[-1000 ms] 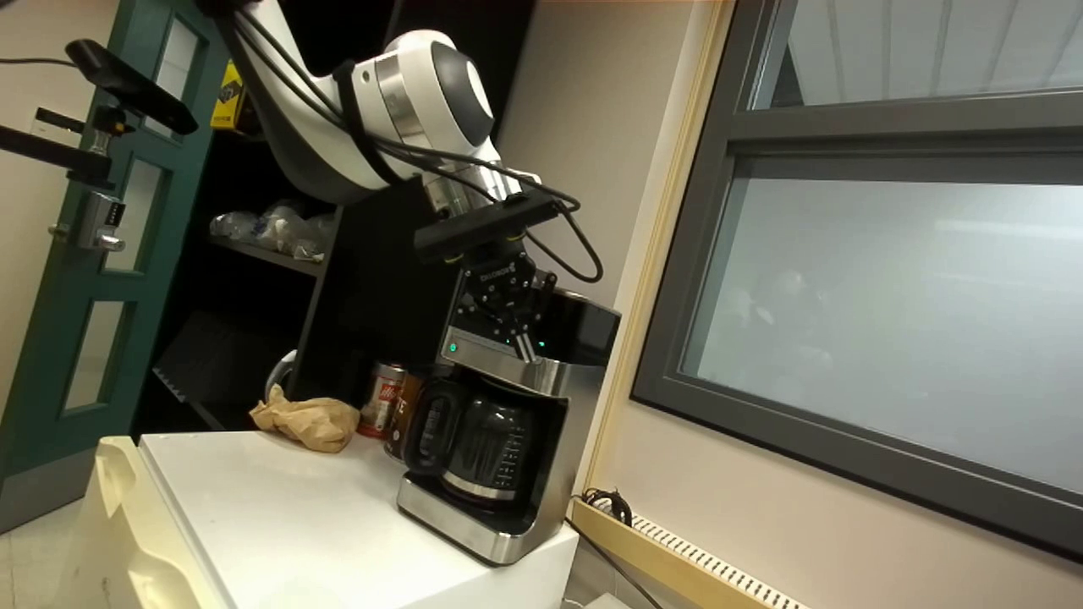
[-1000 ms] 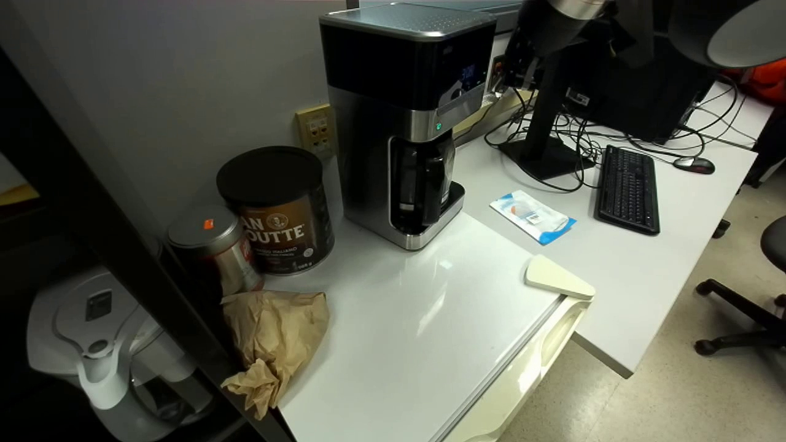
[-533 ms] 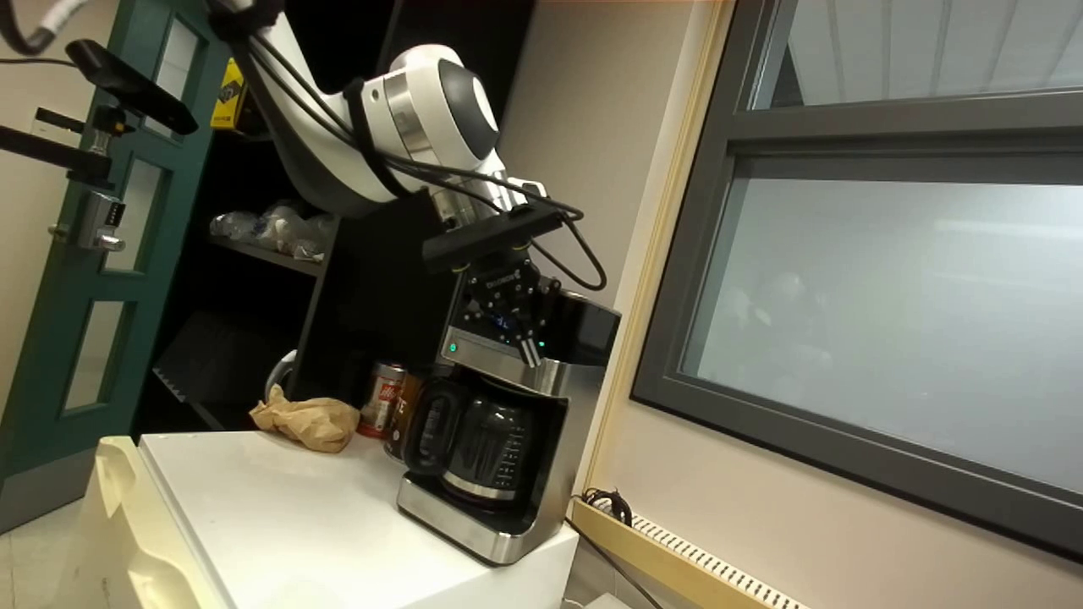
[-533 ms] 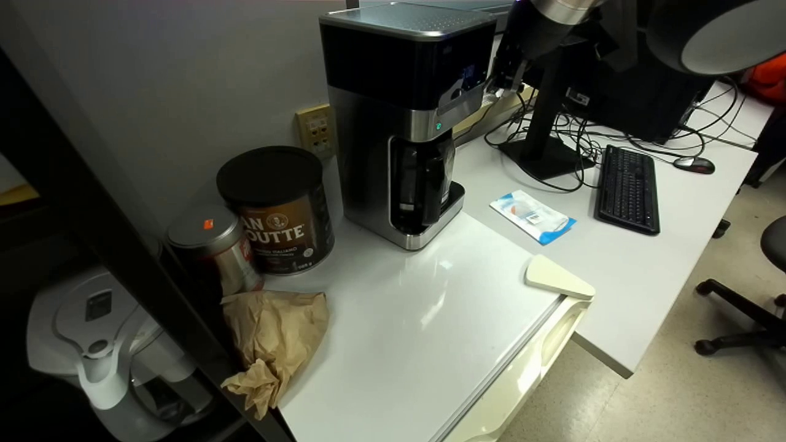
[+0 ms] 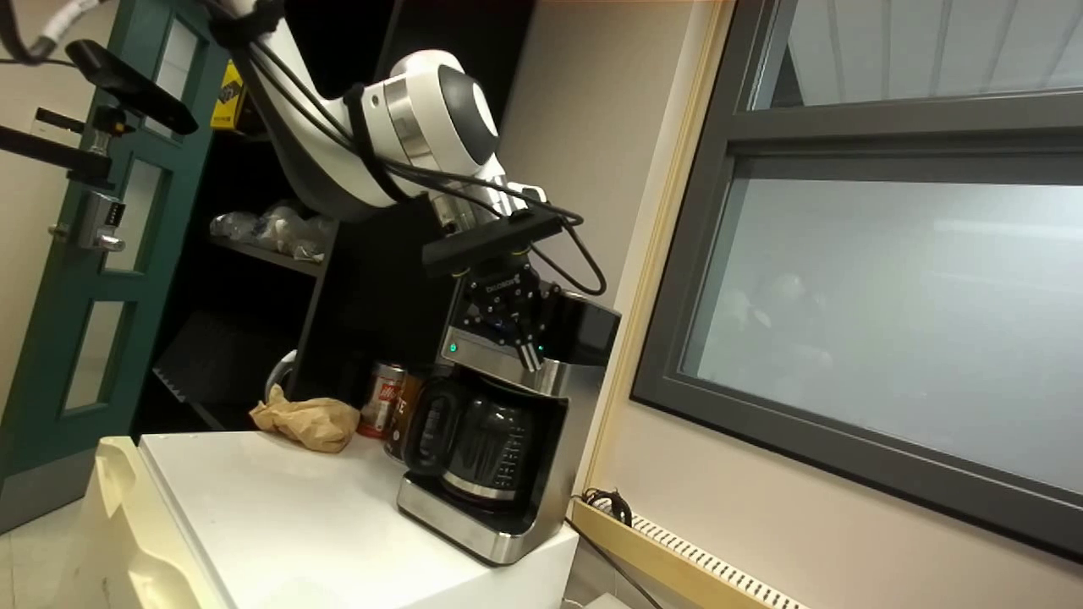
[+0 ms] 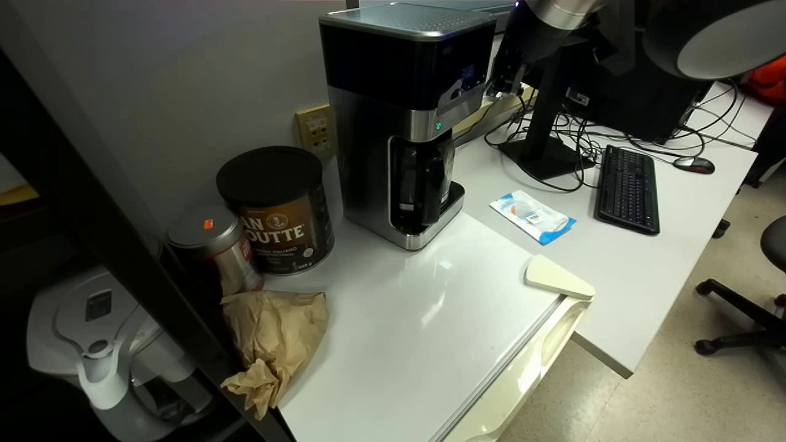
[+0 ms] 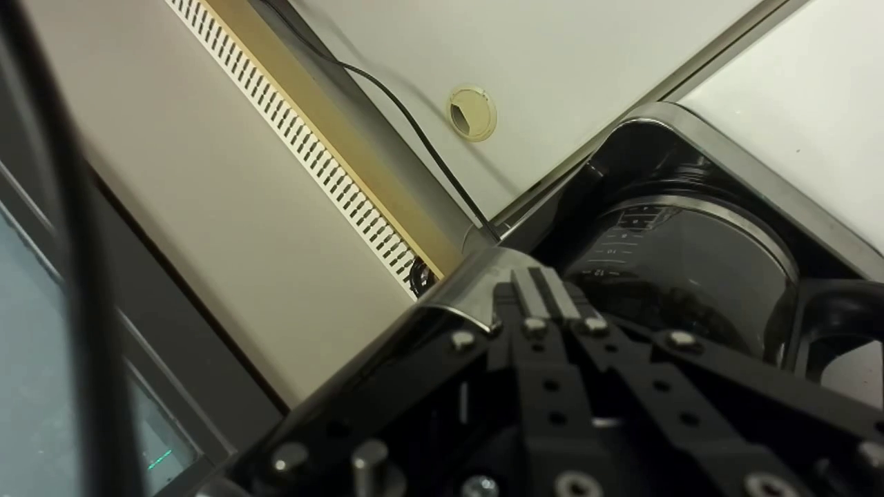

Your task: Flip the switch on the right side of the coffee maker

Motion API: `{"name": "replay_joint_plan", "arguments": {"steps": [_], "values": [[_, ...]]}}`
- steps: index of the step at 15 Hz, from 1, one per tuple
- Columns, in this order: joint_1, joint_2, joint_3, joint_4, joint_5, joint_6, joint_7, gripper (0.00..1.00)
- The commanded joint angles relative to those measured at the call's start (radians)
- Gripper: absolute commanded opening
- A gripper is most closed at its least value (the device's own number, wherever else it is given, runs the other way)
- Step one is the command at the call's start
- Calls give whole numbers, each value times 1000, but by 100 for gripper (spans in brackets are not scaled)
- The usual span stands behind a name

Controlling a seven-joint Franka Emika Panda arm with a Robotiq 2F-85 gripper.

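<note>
The boxy black-and-silver coffee maker (image 5: 584, 414) stands upright on a white cabinet; it also shows in an exterior view (image 6: 374, 67) and partly in the wrist view (image 7: 469, 286). Its dark carafe (image 5: 482, 448) is inside. A green light (image 5: 453, 348) glows at the left of its silver front strip, and another glows beside my fingers. My gripper (image 5: 530, 359) is shut and empty, pointing down in front of the right part of the panel. In an exterior view the gripper (image 6: 500, 93) is close to the front; contact cannot be told. In the wrist view the fingertips (image 7: 545, 293) are together. The switch cannot be made out.
A brown paper bag (image 6: 276, 344), a reddish can (image 6: 215, 252) and a large coffee can (image 6: 282, 215) stand beside the machine. A desk with a monitor stand (image 6: 543, 147), keyboard (image 6: 629, 190) and cables adjoins the cabinet (image 6: 393, 368). A wall and window (image 5: 888, 321) lie close by.
My gripper has moved slightly down and closer to the coffee maker's front, mostly in the earlier half second. It stays shut. The coffee maker has not moved.
</note>
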State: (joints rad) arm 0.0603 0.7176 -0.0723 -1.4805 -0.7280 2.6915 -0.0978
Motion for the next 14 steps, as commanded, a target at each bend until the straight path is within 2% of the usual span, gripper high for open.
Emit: {"name": "replay_joint_plan", "arguments": {"steps": [1, 5, 14], "values": [[16, 22, -12, 34, 18, 9, -20, 0], [15, -28, -18, -32, 14, 10, -3, 0], [30, -237, -51, -318, -12, 1, 76, 0]]}}
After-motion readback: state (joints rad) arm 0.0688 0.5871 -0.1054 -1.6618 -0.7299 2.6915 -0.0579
